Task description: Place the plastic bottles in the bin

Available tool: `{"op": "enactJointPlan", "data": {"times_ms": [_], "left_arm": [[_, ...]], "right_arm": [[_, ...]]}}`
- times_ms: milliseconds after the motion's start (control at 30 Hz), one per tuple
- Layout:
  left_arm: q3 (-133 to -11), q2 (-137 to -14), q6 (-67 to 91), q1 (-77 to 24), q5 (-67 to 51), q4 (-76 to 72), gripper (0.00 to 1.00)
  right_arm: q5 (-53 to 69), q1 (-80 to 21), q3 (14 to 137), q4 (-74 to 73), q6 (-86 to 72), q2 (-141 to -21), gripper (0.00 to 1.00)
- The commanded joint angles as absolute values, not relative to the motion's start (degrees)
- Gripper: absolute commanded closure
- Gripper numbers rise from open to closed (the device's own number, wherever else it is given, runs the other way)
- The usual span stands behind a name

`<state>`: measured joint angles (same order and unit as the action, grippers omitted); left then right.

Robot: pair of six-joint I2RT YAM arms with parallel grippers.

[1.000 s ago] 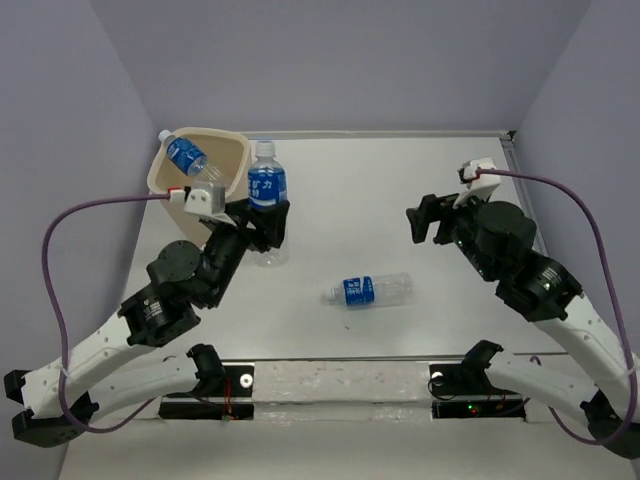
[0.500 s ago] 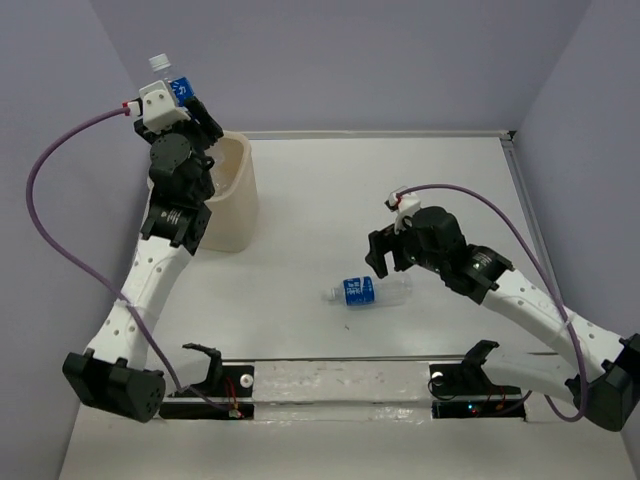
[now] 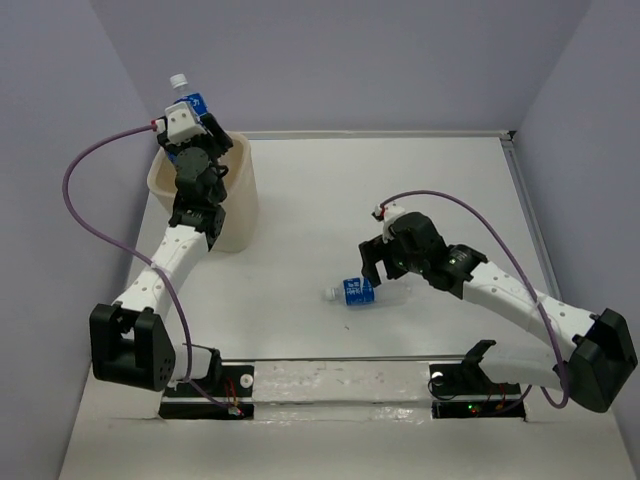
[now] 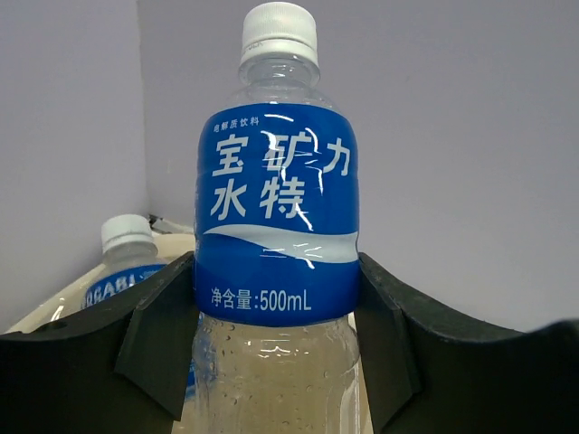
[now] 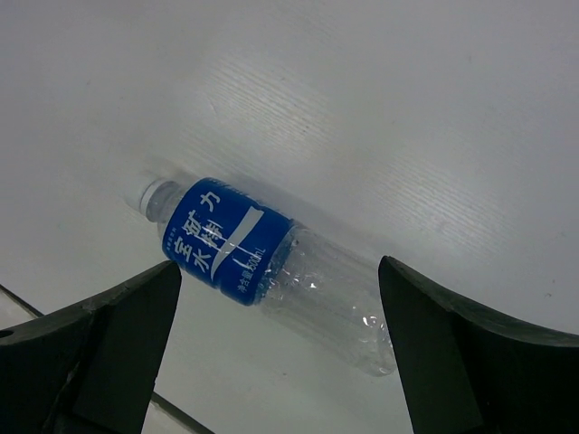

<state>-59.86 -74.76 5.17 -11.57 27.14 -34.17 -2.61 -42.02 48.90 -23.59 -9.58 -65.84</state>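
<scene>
Bottles showed in three places. My left gripper [image 4: 276,348] was clamped on the held bottle [image 4: 276,208], which stood upright with its white cap on top. One dark finger [image 4: 163,344] pressed each side of it at the lower edge of the blue label. From the top camera that bottle poked up at the upper left of the frame, over the far rim of the bin [image 3: 240,195]. I could not tell how high above the rim it was. In the lower left of the left wrist frame a second bottle [image 4: 127,262] stood behind my finger, inside the cream wall of the bin, with its cap and part of its label showing.

My right gripper [image 3: 372,268] was spread wide and had hold of nothing. The lying bottle [image 5: 262,271] was on its side on the white table [image 3: 420,170], just below centre in the top view. In the right wrist frame it ran slantwise between my two fingers, cap to the upper left and clear base to the lower right. Neither finger touched it. How far above it my fingertips hung, I could not tell.
</scene>
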Motion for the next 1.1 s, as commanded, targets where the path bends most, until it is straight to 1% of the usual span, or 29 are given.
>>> {"op": "enactJointPlan", "data": {"times_ms": [0,133,300,433,567,667,733,900,1067], "left_arm": [[-55.2,-76.38,4.04,-11.25,31.11,-38.41,0.54],[-52.91,-75.41,3.87,-11.25,31.2,-39.99,0.54],[-51.59,-79.45,3.16,-11.25,32.16,-40.87,0.54],[-51.94,-79.8,4.39,-11.25,30.94,-40.87,0.54],[-51.77,-79.98,3.52,-11.25,29.97,-40.52,0.54],[-52.9,-77.27,4.48,-11.34,27.61,-38.42,0.54],[-55.54,-75.42,5.62,-11.6,26.29,-36.31,0.53],[-57.66,-71.46,6.42,-11.69,24.7,-32.43,0.52],[-56.78,-73.55,5.8,-11.52,26.01,-32.52,0.48]], "right_arm": [[-3.25,-43.07,49.13,-22.94,-10.46,-67.76,0.04],[-4.13,-43.59,48.52,-22.5,-11.16,-67.85,0.04],[-4.48,-43.59,47.64,-22.67,-12.13,-66.36,0.04],[-3.34,-44.21,47.55,-23.2,-10.9,-66.09,0.02],[-0.88,-48.24,50.18,-24.52,-8.97,-70.58,0.01],[-1.84,-51.58,53.87,-28.73,-7.12,-77.32,0.0],[-3.59,-52.99,56.33,-31.19,-5.89,-79.79,0.0],[-4.13,-54.23,59.06,-34.45,-5.36,-85.33,0.0],[-5.36,-54.23,62.66,-39.62,-5.01,-91.48,0.0]]}}
